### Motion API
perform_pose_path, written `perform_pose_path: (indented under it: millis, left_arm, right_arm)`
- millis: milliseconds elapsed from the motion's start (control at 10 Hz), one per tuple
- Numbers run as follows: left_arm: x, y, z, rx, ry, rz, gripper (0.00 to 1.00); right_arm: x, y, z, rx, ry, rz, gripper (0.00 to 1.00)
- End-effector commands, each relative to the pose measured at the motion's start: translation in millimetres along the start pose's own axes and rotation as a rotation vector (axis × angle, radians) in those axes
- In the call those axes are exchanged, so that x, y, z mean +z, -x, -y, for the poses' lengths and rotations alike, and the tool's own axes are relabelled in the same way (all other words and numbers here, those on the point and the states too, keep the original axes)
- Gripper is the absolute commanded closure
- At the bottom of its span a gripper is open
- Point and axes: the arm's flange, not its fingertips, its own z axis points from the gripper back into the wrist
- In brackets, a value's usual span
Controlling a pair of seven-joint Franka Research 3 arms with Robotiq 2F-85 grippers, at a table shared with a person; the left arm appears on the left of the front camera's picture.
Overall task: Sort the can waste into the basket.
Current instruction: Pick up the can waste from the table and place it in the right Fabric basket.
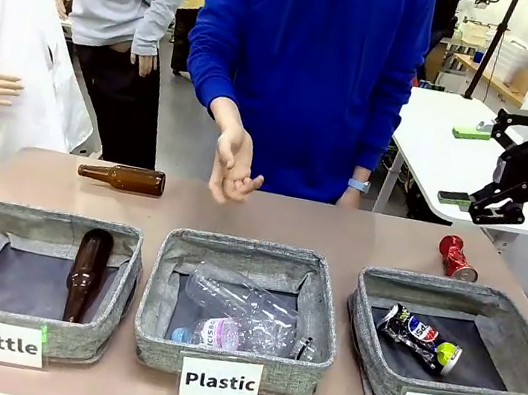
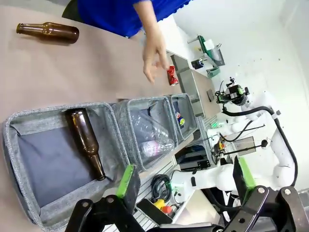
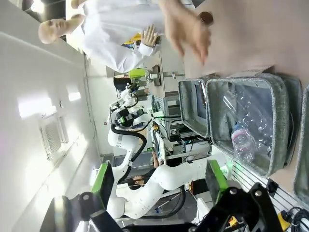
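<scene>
l gripper point(image 2: 186, 178) & r gripper point(image 1: 465, 166) open, empty; red can point(image 1: 457, 257) behind basket point(image 1: 368, 362); person's hand point(image 1: 233, 167) mid-table.

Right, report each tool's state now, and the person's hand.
Left tool: open, holding nothing.
Right tool: open, holding nothing.
Person's hand: open, empty, over the table.

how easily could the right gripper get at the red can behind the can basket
Probably yes, easily: the red can lies bare on the table, apart from the basket. The right gripper hangs open higher up nearby, and the person's hand is well off to the side.
</scene>
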Motion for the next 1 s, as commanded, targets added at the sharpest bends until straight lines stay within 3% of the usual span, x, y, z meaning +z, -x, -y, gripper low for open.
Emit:
perform_pose_path:
  millis: [0, 600, 800, 900]
  left_arm:
    - [3.1, 1.7, -1.1, 0.003, 0.009, -0.006, 0.0]
    - [3.1, 1.7, -1.1, 0.003, 0.009, -0.006, 0.0]
    - [3.1, 1.7, -1.1, 0.003, 0.009, -0.006, 0.0]
    - [3.1, 1.7, -1.1, 0.003, 0.009, -0.006, 0.0]
  right_arm:
    - [-0.8, 1.9, -1.9, 0.007, -0.002, -0.005, 0.0]
    - [0.0, 0.0, 0.1, 0.0, 0.0, 0.0, 0.0]
    - [-21.8, -32.2, -12.4, 0.01, 0.488, 0.191, 0.0]
    - [-22.2, -54.6, -14.3, -0.023, 0.657, 0.256, 0.0]
